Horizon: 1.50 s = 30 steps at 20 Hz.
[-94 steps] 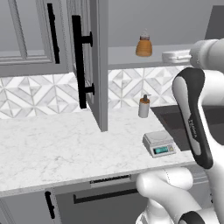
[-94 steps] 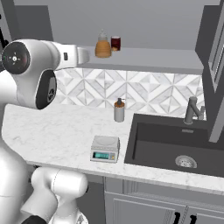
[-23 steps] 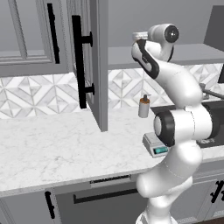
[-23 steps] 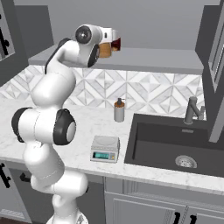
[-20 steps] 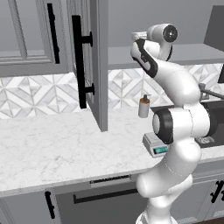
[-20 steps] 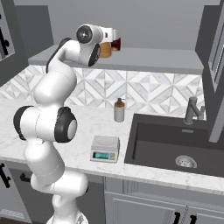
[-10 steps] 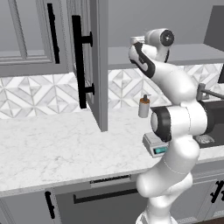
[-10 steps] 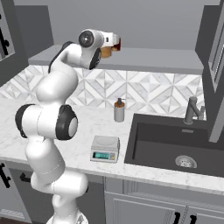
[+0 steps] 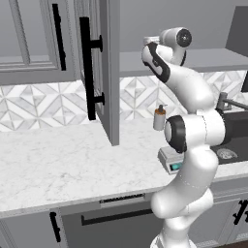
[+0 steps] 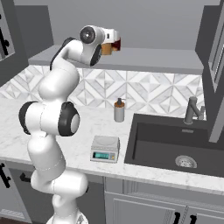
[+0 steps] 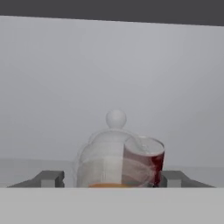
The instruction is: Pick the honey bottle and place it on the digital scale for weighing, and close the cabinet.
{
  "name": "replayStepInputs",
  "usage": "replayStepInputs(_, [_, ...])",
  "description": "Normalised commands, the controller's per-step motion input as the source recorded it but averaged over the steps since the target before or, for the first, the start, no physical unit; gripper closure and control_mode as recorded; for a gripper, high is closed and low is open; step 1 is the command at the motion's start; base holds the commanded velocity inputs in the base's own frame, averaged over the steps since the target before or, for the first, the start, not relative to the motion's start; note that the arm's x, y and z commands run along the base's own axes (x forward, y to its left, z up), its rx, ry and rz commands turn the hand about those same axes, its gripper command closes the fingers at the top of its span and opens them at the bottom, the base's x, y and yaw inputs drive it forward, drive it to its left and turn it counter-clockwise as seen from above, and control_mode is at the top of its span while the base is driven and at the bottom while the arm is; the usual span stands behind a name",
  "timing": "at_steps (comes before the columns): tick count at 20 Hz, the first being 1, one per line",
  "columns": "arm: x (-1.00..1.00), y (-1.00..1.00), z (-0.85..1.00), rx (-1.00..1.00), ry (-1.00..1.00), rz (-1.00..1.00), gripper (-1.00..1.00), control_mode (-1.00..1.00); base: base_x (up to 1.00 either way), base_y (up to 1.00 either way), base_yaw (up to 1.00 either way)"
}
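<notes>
The honey bottle (image 10: 107, 49) is held just off the open cabinet's shelf (image 10: 153, 60), an amber body in my hand. My gripper (image 10: 108, 43) reaches in at shelf height and is closed around the bottle. In the hand view its fingertips (image 11: 50, 178) stand well apart on both sides of an orange sliver of the honey bottle (image 11: 109, 185). The digital scale (image 10: 105, 148) sits on the counter below, its display lit, with nothing on its plate. In the left base view the scale (image 9: 170, 163) is partly hidden by my arm. The cabinet door (image 9: 109, 72) hangs open with its long black handle (image 9: 87, 72).
A dark-red jar (image 10: 116, 43) stands just behind the bottle. A soap pump dispenser (image 10: 119, 110) stands by the backsplash. The dark sink (image 10: 175, 144) and faucet (image 10: 192, 111) lie to the right, under another open door (image 10: 214, 65).
My hand has risen a little, lifting the honey bottle. The scale and doors have not moved.
</notes>
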Motion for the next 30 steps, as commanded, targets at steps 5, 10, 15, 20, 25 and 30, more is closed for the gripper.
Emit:
replayStepInputs(5, [0.0,0.0,-0.36,0.0,0.02,0.05,1.0,-1.0,0.0,0.0,0.0])
replayStepInputs(10, [-0.27,0.0,-0.2,0.01,0.04,0.03,1.0,-1.0,0.0,0.0,0.0])
replayStepInputs(15, [-0.75,0.0,0.0,0.06,-0.09,0.02,1.0,-1.0,0.0,0.0,0.0])
replayStepInputs(20, [-0.96,0.0,-0.12,0.02,-0.06,0.0,1.0,-1.0,0.0,0.0,0.0])
replayStepInputs(25, [-1.0,0.0,-0.1,0.01,-0.02,0.01,1.0,-1.0,0.0,0.0,0.0])
replayStepInputs(30, [-1.0,-0.27,-0.14,0.0,0.01,0.19,1.0,-1.0,0.0,0.0,0.0])
